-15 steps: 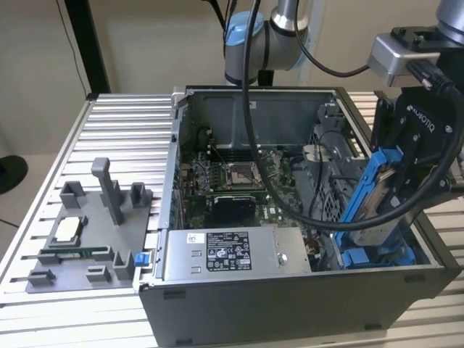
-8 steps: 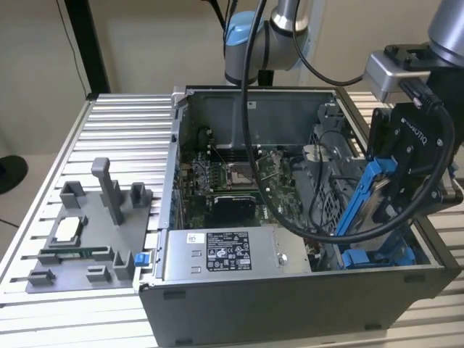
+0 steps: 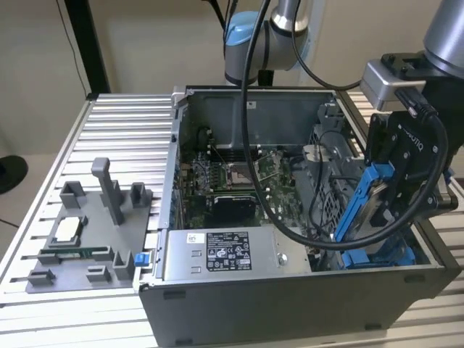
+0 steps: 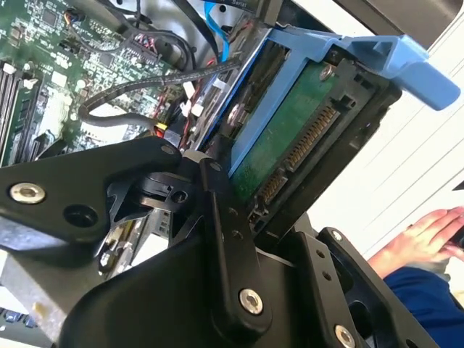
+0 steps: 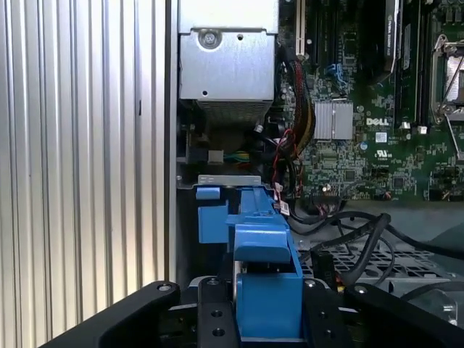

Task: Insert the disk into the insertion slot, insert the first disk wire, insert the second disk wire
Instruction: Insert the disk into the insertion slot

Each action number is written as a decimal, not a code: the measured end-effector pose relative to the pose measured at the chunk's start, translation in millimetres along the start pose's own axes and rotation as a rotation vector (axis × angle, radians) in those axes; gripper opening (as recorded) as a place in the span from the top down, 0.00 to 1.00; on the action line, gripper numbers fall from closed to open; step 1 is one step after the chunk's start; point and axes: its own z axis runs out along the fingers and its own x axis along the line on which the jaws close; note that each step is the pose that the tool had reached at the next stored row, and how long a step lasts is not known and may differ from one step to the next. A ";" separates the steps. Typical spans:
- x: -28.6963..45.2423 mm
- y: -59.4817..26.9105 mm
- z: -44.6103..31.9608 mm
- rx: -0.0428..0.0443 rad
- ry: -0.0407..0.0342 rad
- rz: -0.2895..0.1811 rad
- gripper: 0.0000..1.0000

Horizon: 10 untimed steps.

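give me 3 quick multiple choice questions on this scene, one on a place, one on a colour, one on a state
1. Where is the disk? A) on the floor B) in the end effector, over the computer case C) on a shelf
2. The carrier frame is: A) red B) yellow C) blue
3. The disk is: A) tilted above the insertion slot B) lying flat, seated C) dropped

Answers: 1 B, clamped there in the exterior view; 2 C, blue in both wrist views; 3 A, it hangs slanted, unseated.
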 end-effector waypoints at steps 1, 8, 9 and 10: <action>0.0 0.0 0.0 0.0000 0.0000 0.000 1.00; 0.0 0.2 -3.6 -0.0011 -0.0006 0.000 0.00; 0.0 0.3 -5.9 -0.0019 -0.0005 0.000 0.00; 0.0 0.4 -8.8 -0.0027 -0.0007 0.000 0.00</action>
